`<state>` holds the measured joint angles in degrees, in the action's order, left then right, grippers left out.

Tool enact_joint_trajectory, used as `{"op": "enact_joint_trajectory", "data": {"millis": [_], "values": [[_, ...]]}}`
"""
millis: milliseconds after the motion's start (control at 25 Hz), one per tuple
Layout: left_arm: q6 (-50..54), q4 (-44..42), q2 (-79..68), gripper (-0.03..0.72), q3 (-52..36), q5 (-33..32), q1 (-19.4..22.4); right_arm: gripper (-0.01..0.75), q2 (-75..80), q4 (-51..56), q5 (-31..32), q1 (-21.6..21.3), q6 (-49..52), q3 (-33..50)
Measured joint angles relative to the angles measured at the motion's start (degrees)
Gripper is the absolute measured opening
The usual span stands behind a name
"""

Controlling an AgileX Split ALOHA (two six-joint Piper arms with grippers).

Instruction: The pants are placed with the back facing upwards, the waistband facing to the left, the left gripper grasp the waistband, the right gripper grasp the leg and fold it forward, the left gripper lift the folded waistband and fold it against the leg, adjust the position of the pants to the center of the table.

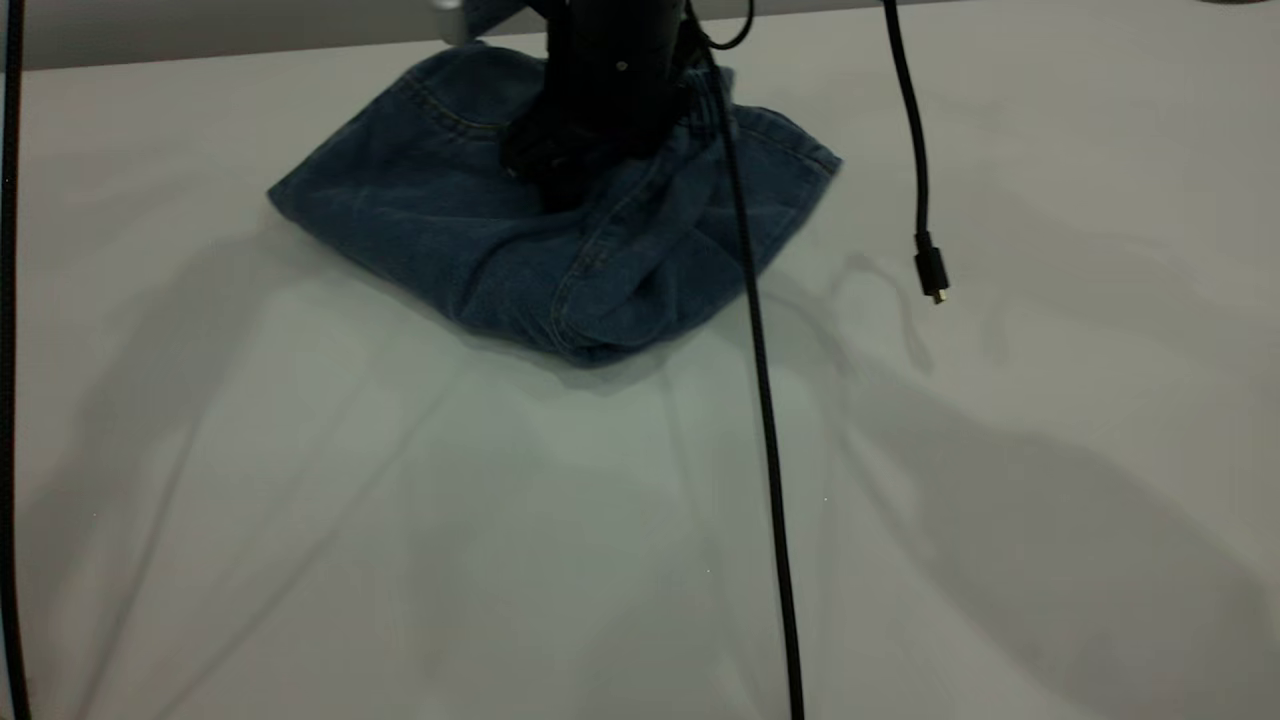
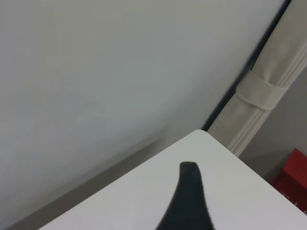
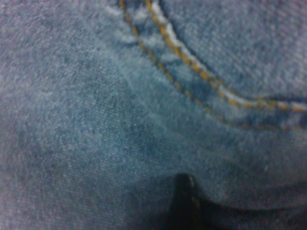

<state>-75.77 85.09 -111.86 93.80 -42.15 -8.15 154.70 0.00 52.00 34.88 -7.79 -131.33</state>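
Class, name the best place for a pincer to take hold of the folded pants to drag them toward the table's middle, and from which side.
Probably the near folded corner of the pants, approached from the camera side: it bulges thick, juts forward, and lies unobstructed.

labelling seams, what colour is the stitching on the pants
Yellow-orange thread in a double row on the blue denim pants, clearest in the right wrist view.

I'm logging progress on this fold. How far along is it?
Folding looks done: the pants lie as a compact bundle. In hand: the right end effector presses down on the bundle; the right wrist view shows denim close up. The left end effector is away by a table corner. Left: the bundle sits near the table's far edge, so centering remains.
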Motion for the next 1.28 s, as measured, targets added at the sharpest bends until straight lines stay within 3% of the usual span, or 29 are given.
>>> {"op": "enact_joint_trajectory", "data": {"millis": [440,800,1000,1280], "values": [[0.07,0.36,0.00,0.540,0.00,-0.74,0.00,0.515,-0.07,3.28,14.57,-0.05,25.92,0.00],[1.07,0.51,0.00,0.540,0.00,-1.02,0.00,0.515,0.08,7.15,14.78,-0.05,48.44,0.05],[1.55,0.34,0.00,0.540,0.00,-1.09,0.00,0.514,-0.90,6.60,14.62,0.01,50.88,0.10],[1.54,0.19,0.00,0.540,0.00,-1.09,0.00,0.514,-7.87,-3.74,18.17,0.00,50.92,0.15]]}}
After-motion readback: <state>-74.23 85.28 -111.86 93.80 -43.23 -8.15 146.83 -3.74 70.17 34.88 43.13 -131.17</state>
